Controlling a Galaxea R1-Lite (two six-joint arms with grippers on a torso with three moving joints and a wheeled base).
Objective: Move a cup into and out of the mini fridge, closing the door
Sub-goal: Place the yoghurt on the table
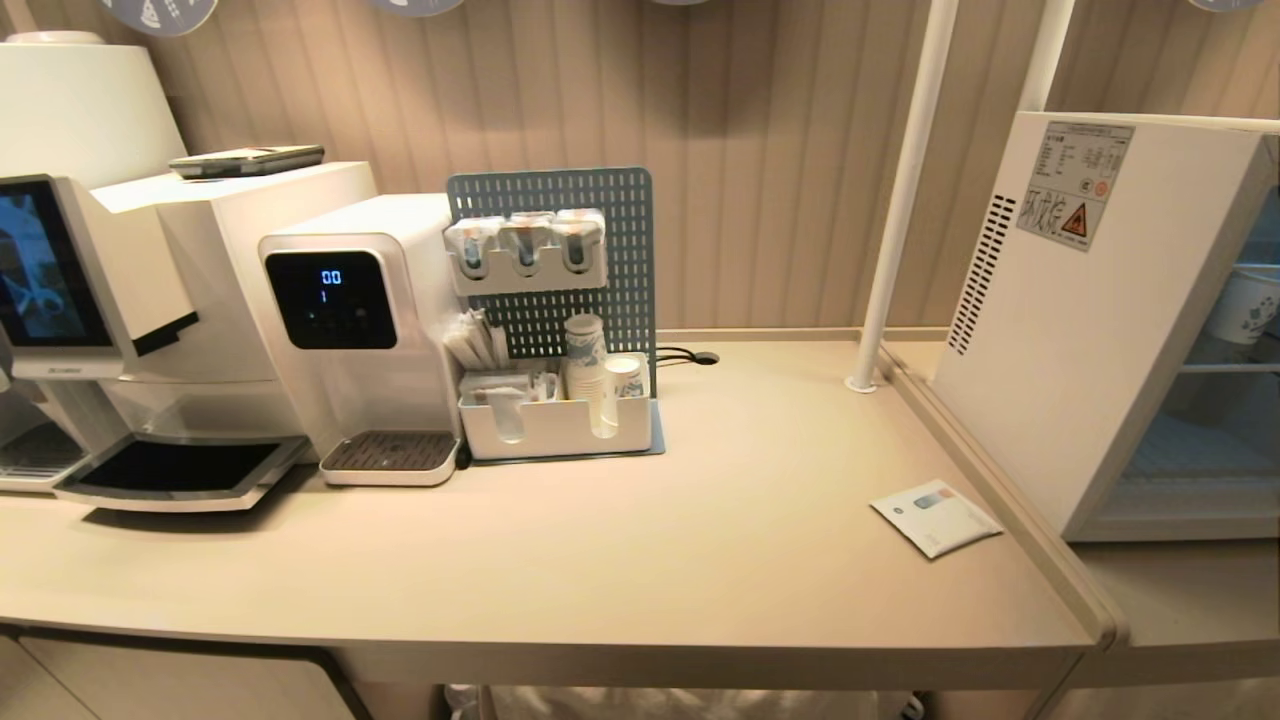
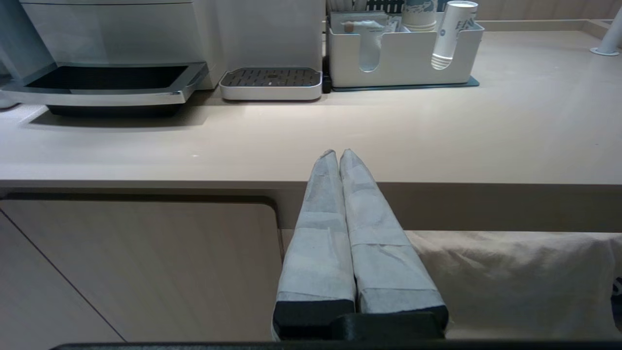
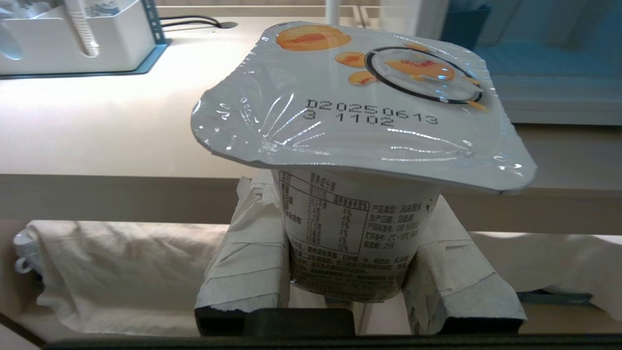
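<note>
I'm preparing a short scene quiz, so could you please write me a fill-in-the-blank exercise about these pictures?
1. The right gripper is shut on the ____.
2. The left gripper holds ____.
3. The foil lid of the cup shows orange ____ pictures.
4. The mini fridge stands on the counter's ____ side in the head view.

Answers: cup; nothing; fruit; right

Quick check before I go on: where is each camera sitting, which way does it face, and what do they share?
Head: high, looking down on the counter, drinks machines left, mini fridge right; no arms visible.
Left wrist: below the counter's front edge, looking across it; left gripper shut, empty.
Right wrist: same height, facing the fridge's side; right gripper clamps the cup.
Shared: the white organiser with paper cups appears in all three.
</note>
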